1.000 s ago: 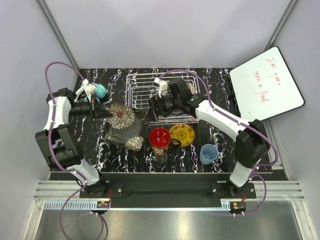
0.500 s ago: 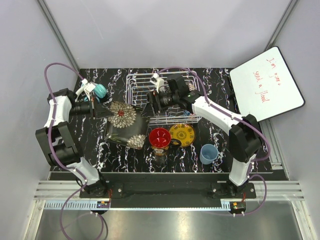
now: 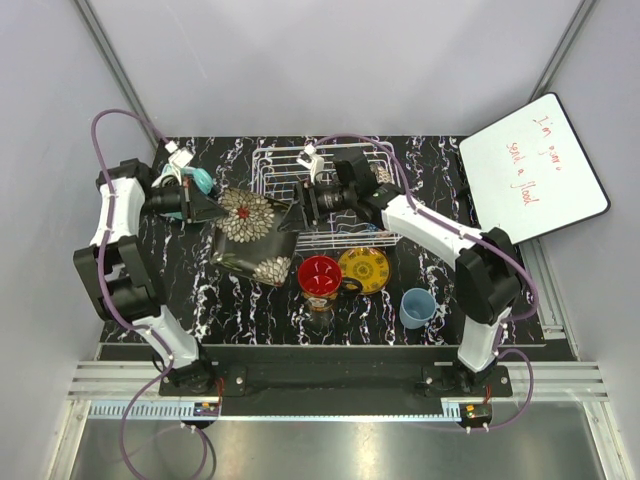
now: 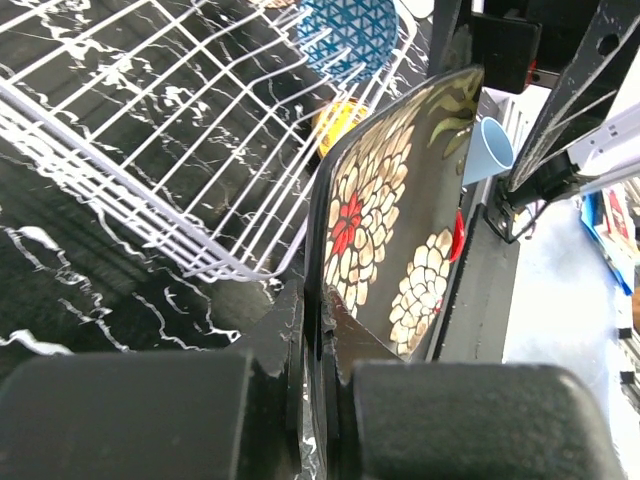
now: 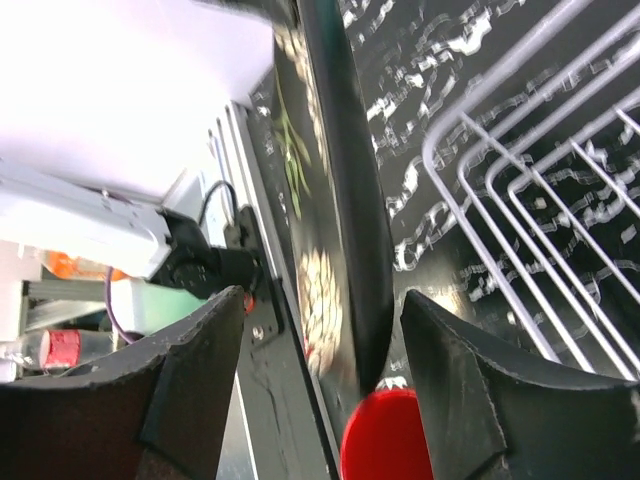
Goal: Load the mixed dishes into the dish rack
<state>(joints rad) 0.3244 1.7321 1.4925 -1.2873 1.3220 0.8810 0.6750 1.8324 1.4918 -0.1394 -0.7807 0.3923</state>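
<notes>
The square dark floral plate (image 3: 250,232) stands tilted on edge just left of the white wire dish rack (image 3: 270,175). My left gripper (image 3: 212,207) is shut on its left rim, and the wrist view shows the plate (image 4: 385,200) clamped between the fingers (image 4: 270,330). My right gripper (image 3: 299,208) straddles the plate's right edge (image 5: 345,200), jaws open with a gap on each side. A red mug (image 3: 320,274), a yellow patterned plate (image 3: 364,268) and a light-blue cup (image 3: 416,307) sit on the table. A blue patterned bowl (image 4: 345,35) lies in the rack.
Teal headphones (image 3: 201,181) lie behind my left wrist. A whiteboard (image 3: 535,165) with red writing leans at the right edge of the table. The red mug (image 5: 385,435) sits directly below the raised plate's corner, and the rack wires (image 5: 520,200) are close on the right.
The left arm has raised and tilted the plate toward the rack. The right gripper has moved left onto the plate's right edge, and its jaws have narrowed.
</notes>
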